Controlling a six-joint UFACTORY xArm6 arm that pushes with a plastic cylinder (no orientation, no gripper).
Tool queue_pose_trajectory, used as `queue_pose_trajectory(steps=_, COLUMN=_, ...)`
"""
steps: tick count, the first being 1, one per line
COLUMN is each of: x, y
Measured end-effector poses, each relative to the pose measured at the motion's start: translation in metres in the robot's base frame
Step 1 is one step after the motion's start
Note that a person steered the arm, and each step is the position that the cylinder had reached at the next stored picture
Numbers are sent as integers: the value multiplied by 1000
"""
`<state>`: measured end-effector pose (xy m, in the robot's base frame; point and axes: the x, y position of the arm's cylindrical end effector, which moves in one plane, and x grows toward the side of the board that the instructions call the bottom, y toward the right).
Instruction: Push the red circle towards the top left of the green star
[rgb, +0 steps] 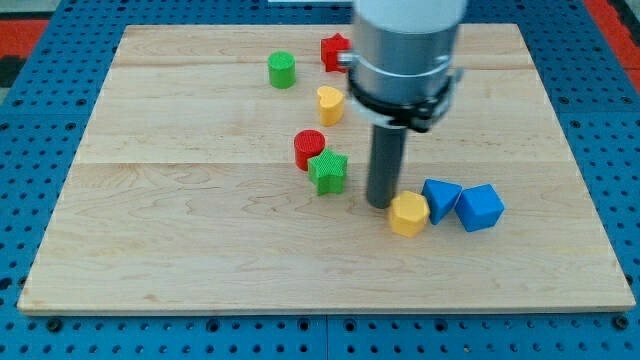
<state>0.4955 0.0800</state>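
Note:
The red circle stands near the board's middle, touching the green star on the star's top left. My tip is on the board to the right of the green star, a short gap away, and just left of the yellow hexagon block. The arm's grey body hangs above and hides part of the board behind it.
A green cylinder and a red star-like block sit near the view's top. A yellow heart-like block is above the red circle. Two blue blocks lie right of the yellow hexagon. The wooden board rests on a blue pegboard.

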Motion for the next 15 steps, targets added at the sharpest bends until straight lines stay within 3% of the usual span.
queue_pose_trajectory(steps=1, x=13, y=-23)
queue_pose_trajectory(steps=2, x=35, y=-108)
queue_pose_trajectory(steps=3, x=26, y=-185)
queue_pose_trajectory(steps=5, x=-37, y=-173)
queue_pose_trajectory(steps=6, x=-43, y=-126)
queue_pose_trajectory(steps=7, x=-32, y=-32)
queue_pose_trajectory(steps=8, x=-14, y=-47)
queue_pose_trajectory(steps=9, x=-14, y=-148)
queue_pose_trajectory(steps=10, x=-61, y=-156)
queue_pose_trajectory(steps=11, x=-73, y=-128)
queue_pose_trajectory(steps=13, x=-25, y=-30)
queue_pose_trajectory(steps=14, x=-18, y=-51)
queue_pose_trajectory(steps=15, x=-23, y=-119)
